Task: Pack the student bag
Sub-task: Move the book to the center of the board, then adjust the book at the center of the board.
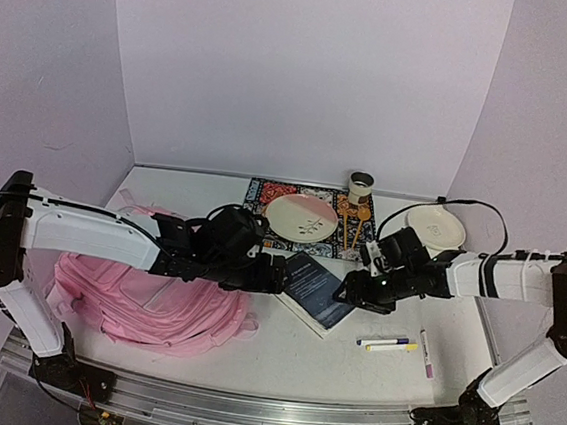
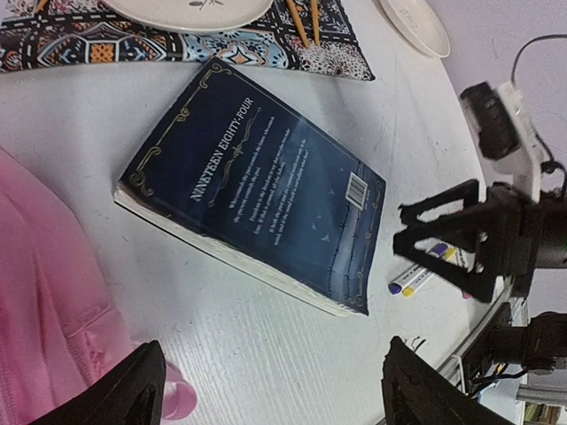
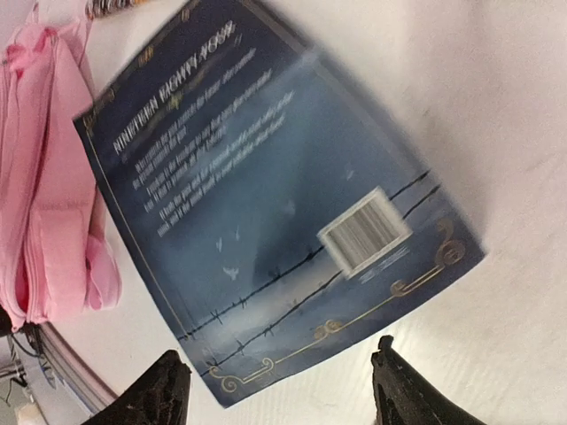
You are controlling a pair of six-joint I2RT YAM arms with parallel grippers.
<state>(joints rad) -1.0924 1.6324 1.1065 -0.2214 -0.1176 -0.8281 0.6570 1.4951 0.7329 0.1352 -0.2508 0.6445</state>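
Observation:
The pink student bag lies flat on the table at the left; its edge shows in the left wrist view and the right wrist view. A dark blue book lies back cover up at mid table, between the grippers; it shows in the left wrist view and the right wrist view. My left gripper is open and empty just left of the book. My right gripper is open and empty at the book's right edge, jaws just short of the barcode end.
A patterned mat at the back holds a pink-white plate, wooden utensils and a cup. A white plate lies right of it. Two markers and a pen lie near the front right.

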